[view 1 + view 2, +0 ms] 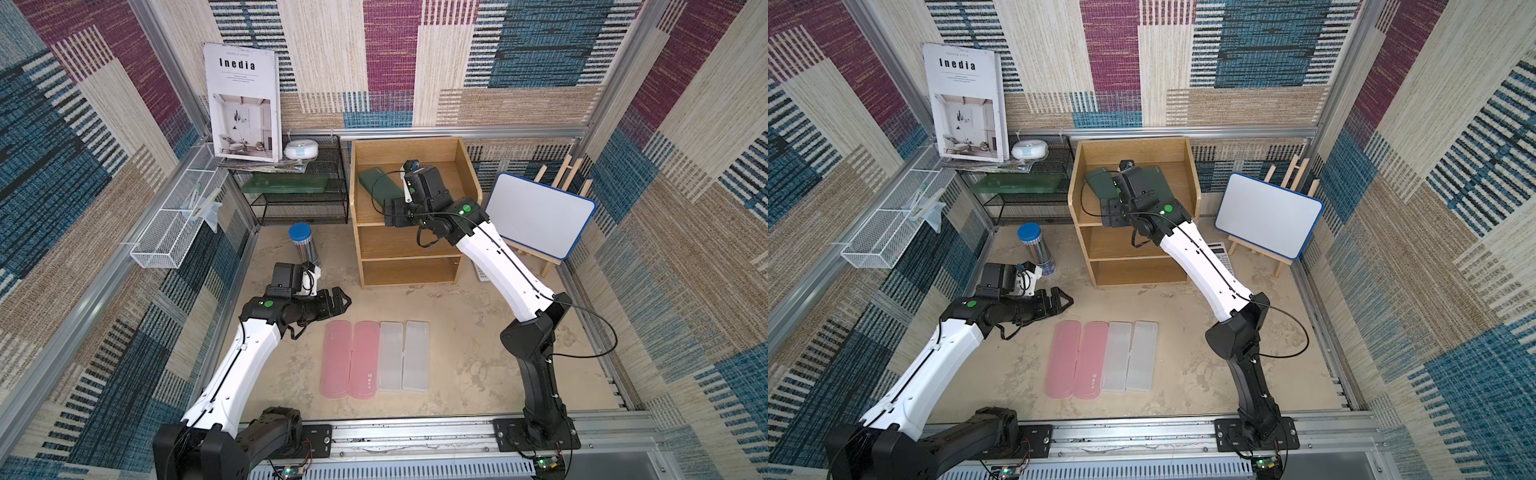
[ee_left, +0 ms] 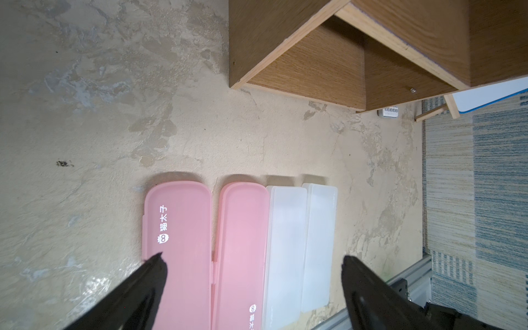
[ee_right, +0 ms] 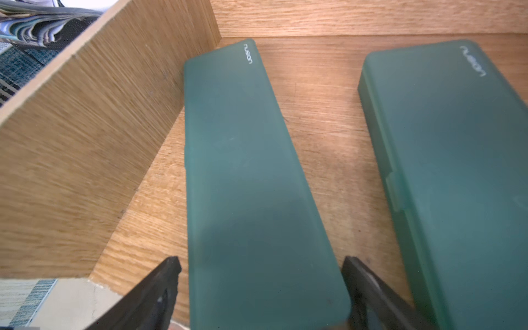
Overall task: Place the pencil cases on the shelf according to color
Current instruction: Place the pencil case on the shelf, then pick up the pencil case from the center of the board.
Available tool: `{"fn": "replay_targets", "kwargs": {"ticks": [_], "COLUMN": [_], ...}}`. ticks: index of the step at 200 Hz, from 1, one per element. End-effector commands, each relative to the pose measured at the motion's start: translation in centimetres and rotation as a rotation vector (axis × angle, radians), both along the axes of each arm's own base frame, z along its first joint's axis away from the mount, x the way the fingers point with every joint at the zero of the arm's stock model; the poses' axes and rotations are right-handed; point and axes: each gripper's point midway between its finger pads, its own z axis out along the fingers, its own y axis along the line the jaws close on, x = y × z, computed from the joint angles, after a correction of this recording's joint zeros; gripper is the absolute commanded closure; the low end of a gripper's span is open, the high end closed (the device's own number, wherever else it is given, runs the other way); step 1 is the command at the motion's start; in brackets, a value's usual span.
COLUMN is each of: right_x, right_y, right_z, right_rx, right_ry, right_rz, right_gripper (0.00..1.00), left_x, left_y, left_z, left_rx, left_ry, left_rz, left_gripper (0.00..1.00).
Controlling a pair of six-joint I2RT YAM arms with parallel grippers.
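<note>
Two dark green pencil cases [image 3: 251, 185] [image 3: 457, 171] lie on the top tier of the oak shelf [image 1: 407, 245] [image 1: 1129, 245]. My right gripper [image 3: 261, 265] [image 1: 392, 210] straddles the near end of the left one, jaws open, with a gap showing beside one finger. Two pink pencil cases [image 1: 336, 359] [image 1: 365, 359] and two frosted white ones [image 1: 390, 357] [image 1: 416, 355] lie side by side on the table in front. My left gripper [image 1: 332, 301] [image 2: 253, 258] hovers open and empty over the far end of that row.
A black wire rack [image 1: 299, 195] with a book [image 1: 243, 104] on top stands left of the shelf. A blue-capped pen tube [image 1: 303, 245] stands near my left wrist. A whiteboard on an easel [image 1: 540, 216] and a calculator [image 1: 1219, 253] sit right of the shelf.
</note>
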Motion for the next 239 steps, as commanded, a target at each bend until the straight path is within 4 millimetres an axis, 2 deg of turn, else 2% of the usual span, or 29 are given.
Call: {"fn": "replay_targets", "kwargs": {"ticks": [1,20,58,94,114,129,143,192,209,213,239], "right_x": [-0.5,-1.0,-2.4,-4.1,-5.4,-6.4,-7.4,-12.9,-14.5,-14.9,-17.6], "right_y": [0.0,0.2,0.5,-0.7,-1.8,-2.7,-3.9,-8.0,-11.1,-11.6,-14.2], "right_z": [1.6,3.4,5.4,7.9,8.1,6.9,5.3,0.2,-2.5,-2.8,-7.6], "right_rx": [0.034,0.070,0.118,0.096,0.074,0.056,0.038,0.055,-0.003,-0.012,-0.129], "right_ry": [-0.027,-0.060,-0.099,-0.171,-0.170,-0.139,-0.105,-0.039,-0.010,-0.008,0.028], "right_rz": [0.017,0.041,0.084,0.062,0.048,0.043,0.020,-0.004,-0.110,-0.118,-0.181], "right_gripper": [0.06,0.07,0.10,0.15,0.14,0.10,0.00,0.01,0.01,0.01,0.01], "left_x": [0.0,0.0,0.0,0.0,0.0,0.0,-0.1,-0.5,-0.9,-1.0,-1.7], "left_y": [-0.1,-0.1,0.0,0.0,-0.1,-0.4,-0.8,-2.4,-2.9,-3.0,-3.4], "left_z": [0.4,0.3,0.2,0.3,0.5,0.5,0.4,0.1,-0.1,-0.2,-0.6], "left_rx": [-0.009,-0.009,-0.005,-0.001,-0.008,-0.024,-0.044,-0.054,-0.031,-0.025,0.039], "left_ry": [-0.009,-0.006,-0.006,-0.011,-0.018,-0.016,-0.004,0.010,0.003,0.005,0.002], "left_rz": [-0.005,-0.004,-0.002,-0.001,-0.006,-0.014,-0.031,-0.094,-0.115,-0.118,-0.144], "left_gripper": [0.00,0.00,0.00,0.00,0.00,0.00,0.00,0.00,0.00,0.00,0.00]}}
